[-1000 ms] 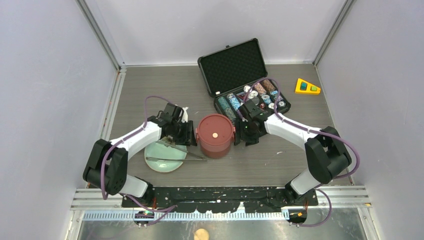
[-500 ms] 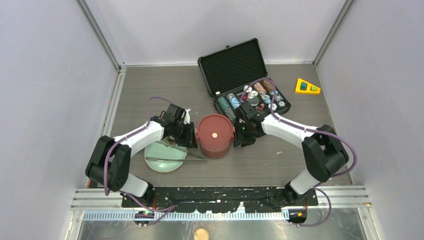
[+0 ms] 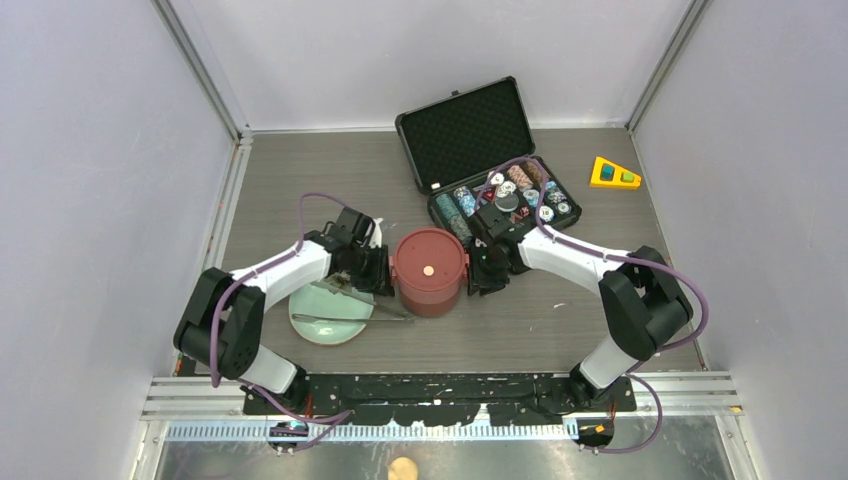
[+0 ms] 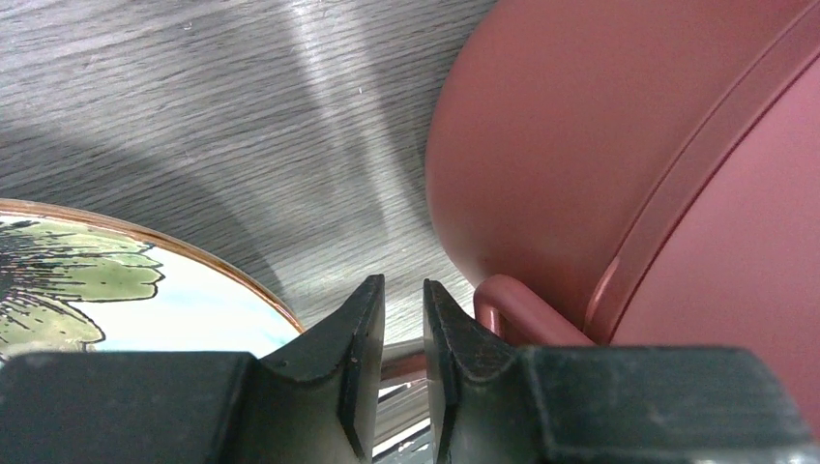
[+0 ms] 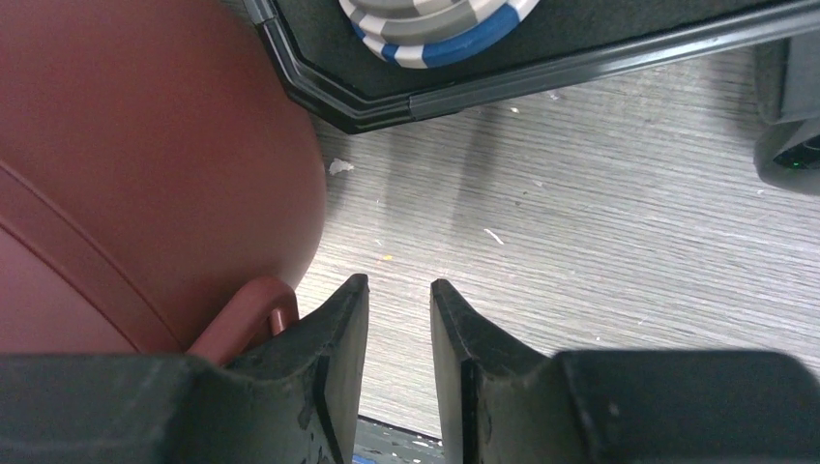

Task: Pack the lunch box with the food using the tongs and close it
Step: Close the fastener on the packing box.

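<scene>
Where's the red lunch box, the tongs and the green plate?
lunch box (image 3: 422, 256): top view, on its round lid.
tongs (image 3: 350, 318): top view, middle of the thin silver arms.
plate (image 3: 325, 333): top view, bare part by the near rim.

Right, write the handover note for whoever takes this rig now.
Left pincer: jaws a slit apart, empty, beside the lunch box's left clip.
Right pincer: likewise, beside the right clip.
Tongs lie on the plate; no food in sight.
Done: box stacked, red lid on top.
Left: probably fastening the clips to close it.
</scene>
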`<state>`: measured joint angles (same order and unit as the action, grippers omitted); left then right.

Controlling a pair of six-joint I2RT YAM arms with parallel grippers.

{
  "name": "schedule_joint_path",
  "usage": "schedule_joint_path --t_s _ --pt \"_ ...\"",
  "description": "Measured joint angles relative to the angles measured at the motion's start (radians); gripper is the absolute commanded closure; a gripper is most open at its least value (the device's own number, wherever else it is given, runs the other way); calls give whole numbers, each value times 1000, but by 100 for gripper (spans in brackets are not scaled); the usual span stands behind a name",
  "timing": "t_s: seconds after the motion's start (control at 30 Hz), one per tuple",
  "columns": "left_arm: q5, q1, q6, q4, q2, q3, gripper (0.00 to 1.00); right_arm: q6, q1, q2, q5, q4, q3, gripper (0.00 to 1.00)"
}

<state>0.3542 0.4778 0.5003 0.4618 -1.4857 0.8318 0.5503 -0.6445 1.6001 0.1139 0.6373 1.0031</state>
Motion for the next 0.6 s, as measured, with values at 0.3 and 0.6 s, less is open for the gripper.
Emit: schedule_joint_path --t_s 0.3,0.6 --pt "-33 20 12 8 -31 18 81 2 -8 13 2 9 11 64" --pt "-69 40 11 11 -61 35 84 8 -28 25 -2 19 21 65"
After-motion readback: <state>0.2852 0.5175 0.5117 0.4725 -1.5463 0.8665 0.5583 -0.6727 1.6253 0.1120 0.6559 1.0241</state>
